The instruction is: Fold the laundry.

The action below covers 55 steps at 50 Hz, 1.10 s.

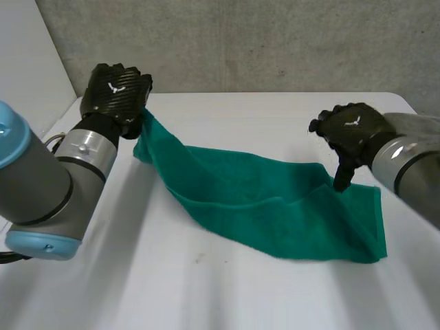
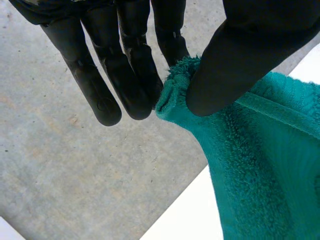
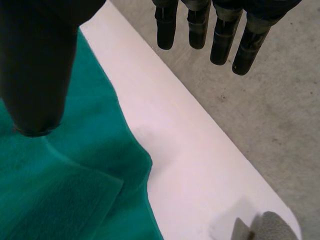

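Observation:
A green towel (image 1: 275,206) lies spread across the middle of the white table (image 1: 206,289). Its far left corner is lifted off the surface. My left hand (image 1: 117,93) holds that corner up at the table's far left. In the left wrist view the thumb and fingers (image 2: 100,85) pinch the towel's hemmed corner (image 2: 175,95) between them. My right hand (image 1: 350,130) hovers over the towel's far right corner with one digit pointing down at the cloth. In the right wrist view its fingers (image 3: 220,35) are straight and spread away from the thumb, with nothing between them, above the towel's edge (image 3: 60,190).
The table's far edge (image 3: 200,165) runs close behind the towel, with grey concrete wall (image 2: 75,175) beyond it. A grey object (image 3: 270,227) sits at the table's far right corner. Bare tabletop lies in front of the towel.

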Each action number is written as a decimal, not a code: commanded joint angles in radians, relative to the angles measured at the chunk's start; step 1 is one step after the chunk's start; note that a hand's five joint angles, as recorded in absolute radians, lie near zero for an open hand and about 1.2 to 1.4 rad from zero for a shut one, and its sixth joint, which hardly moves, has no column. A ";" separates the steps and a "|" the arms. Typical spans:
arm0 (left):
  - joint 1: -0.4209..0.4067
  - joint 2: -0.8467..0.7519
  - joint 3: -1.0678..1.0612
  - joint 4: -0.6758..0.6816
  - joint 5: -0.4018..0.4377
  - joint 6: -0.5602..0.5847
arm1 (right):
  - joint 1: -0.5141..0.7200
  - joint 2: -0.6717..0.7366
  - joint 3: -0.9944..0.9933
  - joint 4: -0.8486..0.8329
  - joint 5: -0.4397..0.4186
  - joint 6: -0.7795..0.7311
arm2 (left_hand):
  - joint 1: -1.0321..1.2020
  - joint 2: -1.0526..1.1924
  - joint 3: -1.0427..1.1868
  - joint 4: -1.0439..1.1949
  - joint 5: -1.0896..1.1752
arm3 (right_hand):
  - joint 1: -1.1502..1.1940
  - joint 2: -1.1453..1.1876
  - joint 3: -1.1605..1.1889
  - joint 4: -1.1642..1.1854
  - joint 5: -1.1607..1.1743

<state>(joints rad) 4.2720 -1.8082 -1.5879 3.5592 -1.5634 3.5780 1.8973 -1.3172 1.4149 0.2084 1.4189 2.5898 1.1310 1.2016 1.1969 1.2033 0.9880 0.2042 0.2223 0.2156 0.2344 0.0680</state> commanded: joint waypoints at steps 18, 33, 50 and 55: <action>0.011 0.119 -0.115 -0.008 0.003 -0.002 | -0.069 0.434 -0.309 0.258 -0.107 0.001 | 0.265 0.195 0.199 0.193 0.234 | 0.207 0.189 0.195 0.176 0.168; 0.022 0.113 -0.116 -0.008 0.005 -0.004 | -0.064 0.503 -0.295 0.120 -0.037 -0.004 | 0.265 0.195 0.199 0.193 0.234 | 0.567 0.549 0.556 0.537 0.529; 0.042 0.118 -0.116 -0.008 0.003 -0.004 | -0.066 0.414 -0.264 0.112 -0.047 -0.011 | 0.265 0.195 0.199 0.193 0.234 | 1.192 1.174 1.181 1.162 1.154; 0.042 0.119 -0.116 -0.008 0.005 -0.004 | -0.066 0.400 -0.251 0.114 -0.051 -0.017 | 0.265 0.195 0.199 0.193 0.234 | 0.497 0.479 0.486 0.467 0.459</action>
<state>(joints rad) 4.3133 -1.6904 -1.7042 3.5511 -1.5593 3.5742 1.8316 -0.9008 1.1480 0.3196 1.3709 2.5778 1.1310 1.2016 1.1969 1.2033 0.9881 0.8872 1.0370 1.0570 1.0587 0.8886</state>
